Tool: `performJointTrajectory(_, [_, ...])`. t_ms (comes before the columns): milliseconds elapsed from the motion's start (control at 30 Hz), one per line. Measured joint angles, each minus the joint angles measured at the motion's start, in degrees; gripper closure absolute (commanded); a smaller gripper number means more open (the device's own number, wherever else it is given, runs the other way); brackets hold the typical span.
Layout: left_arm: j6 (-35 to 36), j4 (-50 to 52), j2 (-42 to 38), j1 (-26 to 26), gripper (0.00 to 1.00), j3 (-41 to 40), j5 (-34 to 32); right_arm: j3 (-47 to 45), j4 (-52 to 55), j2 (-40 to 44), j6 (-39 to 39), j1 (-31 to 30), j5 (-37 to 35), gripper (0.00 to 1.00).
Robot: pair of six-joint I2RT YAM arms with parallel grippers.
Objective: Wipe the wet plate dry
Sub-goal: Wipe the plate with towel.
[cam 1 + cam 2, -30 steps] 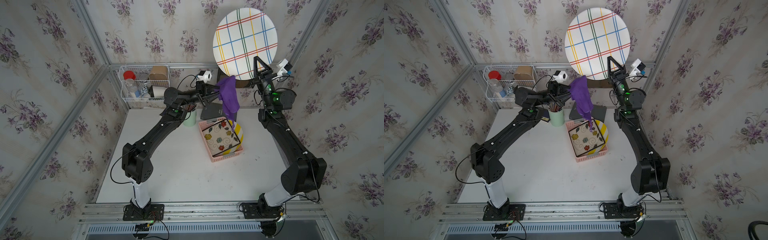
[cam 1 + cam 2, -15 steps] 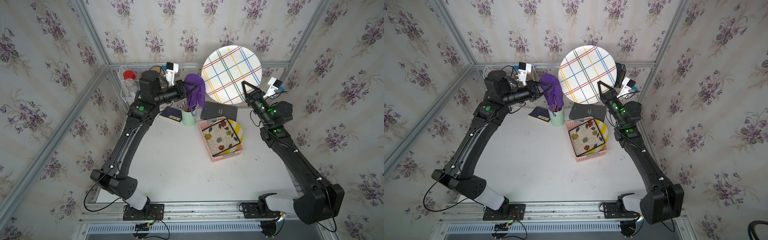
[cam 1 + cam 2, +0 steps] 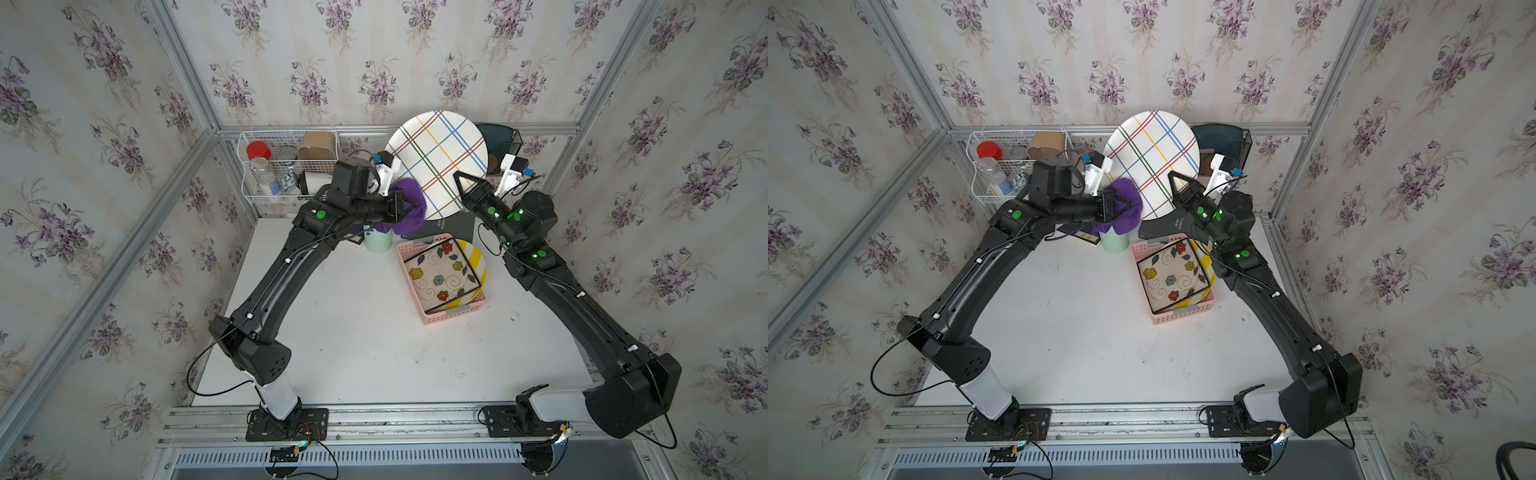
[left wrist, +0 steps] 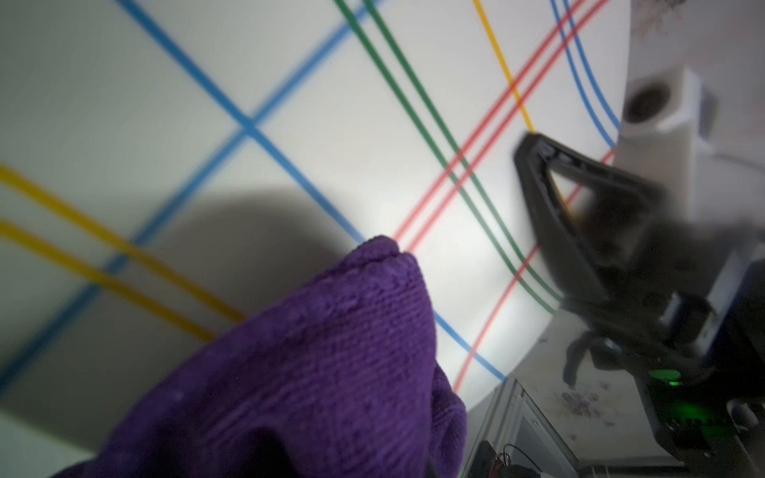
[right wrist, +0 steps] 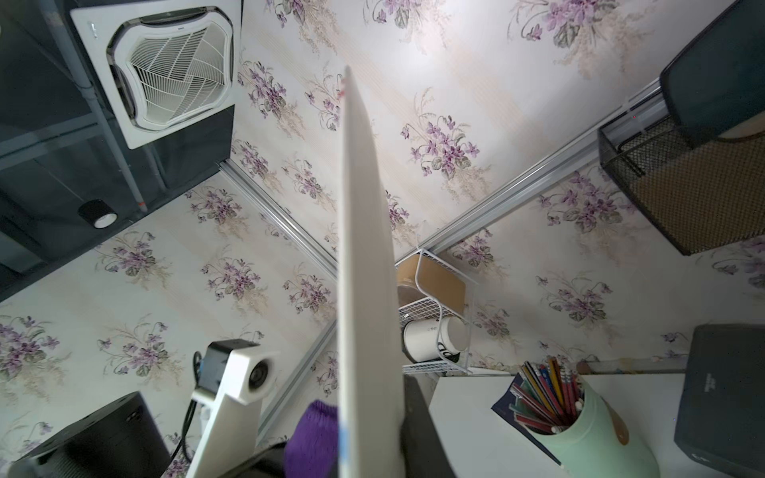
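Firstly, left gripper (image 3: 409, 206): jaws together on a bunch of the purple cloth (image 3: 413, 220), which wraps over the fingers and hides most of them.
Right gripper (image 3: 459, 179): clamped on the lower rim of the checked plate (image 3: 436, 160), with one black finger across the face and the other behind it.
Checked plate, place: held in the air over the back of the desk, nearly upright, with its face turned toward the left arm. The right wrist view shows it edge-on.
Checked plate, look: round and white, crossed by thin blue, green, red and yellow lines. Whether it is wet cannot be told.
Cloth and plate: in the left wrist view the cloth's rounded end sits at the lower part of the face, casting a shadow on it. Real contact cannot be confirmed.
In the way: the right gripper's front finger covers a strip of the face beside the rim.
Under the grippers: a mint cup (image 3: 378, 242) of pencils stands below the cloth, and a dark book (image 3: 455, 226) lies flat below the plate.
Pink basket (image 3: 453, 312): just in front of the book, holding a flowered square plate (image 3: 438, 274) that leans on a yellow-striped plate (image 3: 476, 255).
Back wall: a white wire rack (image 3: 249, 170) on the left arm's side holds jars, a brown tub and a mug. A black mesh holder (image 3: 513, 141) sits behind the plate on the right arm's side.
Desk (image 3: 353, 345): white, lightly scuffed.
Room: walls papered with purple flower sprigs, metal frame bars at the corners.
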State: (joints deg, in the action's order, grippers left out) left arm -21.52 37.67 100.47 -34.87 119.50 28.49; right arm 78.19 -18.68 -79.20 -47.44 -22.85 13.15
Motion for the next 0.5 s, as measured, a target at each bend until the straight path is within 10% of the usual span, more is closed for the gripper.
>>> performJointTrajectory(500, [-6.32,0.26,2.54,4.9,1.0,1.38,1.33,-4.09,0.94,2.47,0.44,-1.51,-1.99,1.0])
